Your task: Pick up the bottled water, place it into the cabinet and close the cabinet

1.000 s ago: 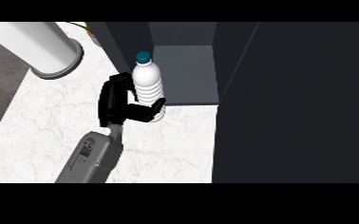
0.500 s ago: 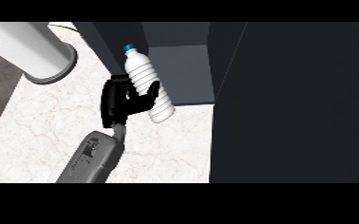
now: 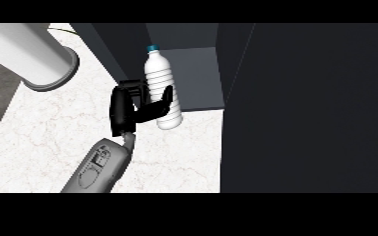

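Note:
The bottled water (image 3: pixel 161 87) is a white ribbed bottle with a teal cap. It leans slightly, cap toward the upper left, in front of the open cabinet (image 3: pixel 198 77). Its top overlaps the grey inner shelf and its base hangs over the counter's marble top. My left hand (image 3: pixel 127 109) is shut on it: the thumb crosses the bottle's lower front and the fingers wrap round its left side. The grey forearm rises from the lower left. My right hand does not show.
The cabinet's dark open door (image 3: pixel 303 105) fills the right side of the view. A thick white cylinder (image 3: pixel 35 55) stands at the upper left on the white marble counter (image 3: pixel 52 135). The cabinet's dark left wall (image 3: pixel 111 45) rises just behind the hand.
The hand has carried the bottle a little up and to the right, further against the cabinet opening. The bottle stays tilted in the same grip.

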Action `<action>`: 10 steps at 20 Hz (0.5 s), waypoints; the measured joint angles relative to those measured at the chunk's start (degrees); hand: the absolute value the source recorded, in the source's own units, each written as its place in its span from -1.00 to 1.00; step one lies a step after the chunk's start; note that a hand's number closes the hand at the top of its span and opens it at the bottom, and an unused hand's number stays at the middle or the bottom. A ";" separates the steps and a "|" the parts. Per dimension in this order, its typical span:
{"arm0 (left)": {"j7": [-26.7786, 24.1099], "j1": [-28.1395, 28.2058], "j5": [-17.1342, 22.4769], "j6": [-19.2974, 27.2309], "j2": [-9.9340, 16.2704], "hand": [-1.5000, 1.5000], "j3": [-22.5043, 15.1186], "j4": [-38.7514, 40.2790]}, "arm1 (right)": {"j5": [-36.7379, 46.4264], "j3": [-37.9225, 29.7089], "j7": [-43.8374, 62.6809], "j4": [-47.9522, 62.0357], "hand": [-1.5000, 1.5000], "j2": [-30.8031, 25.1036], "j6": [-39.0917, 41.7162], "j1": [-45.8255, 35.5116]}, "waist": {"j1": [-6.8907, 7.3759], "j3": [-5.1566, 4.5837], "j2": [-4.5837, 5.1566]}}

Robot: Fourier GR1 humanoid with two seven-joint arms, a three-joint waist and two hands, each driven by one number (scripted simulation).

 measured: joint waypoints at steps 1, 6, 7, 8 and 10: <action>-0.06 -0.08 -0.92 1.13 0.25 1.00 -0.33 0.29 | 0.04 0.04 0.09 -0.11 -1.00 -0.25 0.24 -0.15 | -0.19 0.04 -0.01; -0.22 -0.65 -4.84 4.45 1.96 1.00 -2.75 1.62 | -0.21 -0.12 -0.22 0.72 -1.00 -0.46 0.80 -0.60 | -0.68 0.19 -0.03; -0.19 -0.73 -5.69 5.38 2.16 1.00 -3.24 1.87 | -0.22 -0.11 -0.27 0.89 -1.00 -0.33 0.79 -0.82 | -0.78 0.23 -0.03; -0.08 -1.05 -6.42 6.15 2.48 1.00 -3.50 2.23 | -0.26 -0.23 -0.38 1.21 -1.00 -0.15 0.76 -1.23 | -0.78 0.25 -0.01; 0.11 -1.57 -7.90 7.64 3.04 -1.00 -4.17 2.86 | -0.39 -0.46 -0.26 1.19 -1.00 -0.39 0.88 -1.26 | -0.78 0.29 -0.10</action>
